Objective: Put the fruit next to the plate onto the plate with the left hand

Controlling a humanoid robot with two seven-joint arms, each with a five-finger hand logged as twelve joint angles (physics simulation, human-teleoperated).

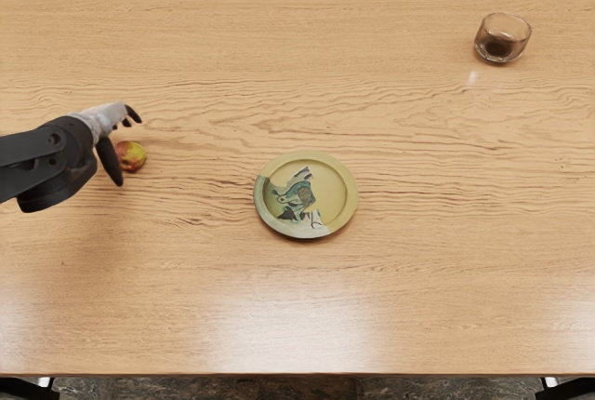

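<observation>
Left robot hand (pixel 100 128), spread open and empty beside the small round red-yellow fruit (pixel 131 155), should wrap it fully before lifting toward the olive patterned plate (pixel 347 197).

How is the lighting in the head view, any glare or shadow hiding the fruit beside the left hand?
Head view: light is soft and even; a pale sheen sits on the near table, well clear of the fruit; the left hand overlaps the fruit's left edge but casts no heavy shadow; the plate renders sharp.
</observation>
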